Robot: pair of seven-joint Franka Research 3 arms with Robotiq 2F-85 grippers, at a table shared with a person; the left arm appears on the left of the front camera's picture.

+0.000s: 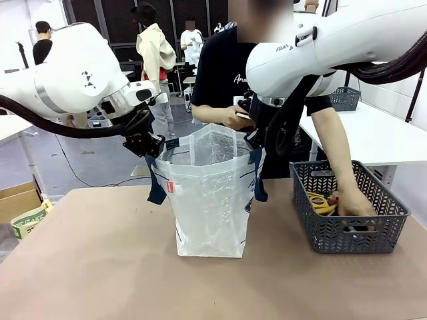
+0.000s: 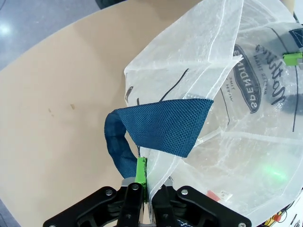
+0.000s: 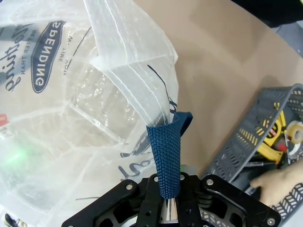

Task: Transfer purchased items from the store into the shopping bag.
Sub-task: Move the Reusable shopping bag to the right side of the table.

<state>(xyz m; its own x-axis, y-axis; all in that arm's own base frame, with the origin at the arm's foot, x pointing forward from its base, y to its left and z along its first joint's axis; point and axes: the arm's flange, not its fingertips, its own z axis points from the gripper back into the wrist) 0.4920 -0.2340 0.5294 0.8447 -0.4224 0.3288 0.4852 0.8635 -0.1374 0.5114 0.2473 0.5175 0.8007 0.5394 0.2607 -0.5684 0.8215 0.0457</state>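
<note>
Surface: tan worktop [image 1: 100, 267], with a person standing at its far edge.
Task thing: shopping bag [image 1: 210, 200] upright near the worktop's middle, mouth spread wide.
Left side: left pincer [image 2: 143, 172] clenched on the bag's rim, just beside a drooping navy strap handle [image 2: 161, 125].
Right side: right pincer [image 3: 169, 187] clenched on the opposite strap [image 3: 165, 151], at the bag's other rim.
Right edge: dark grey basket [image 1: 347, 233], near the bag but apart from it.
Goods: purchased items [image 1: 319, 202], yellow tools and a roll of tape, lie in the basket; the person's hand [image 1: 357, 202] reaches in among them.
</note>
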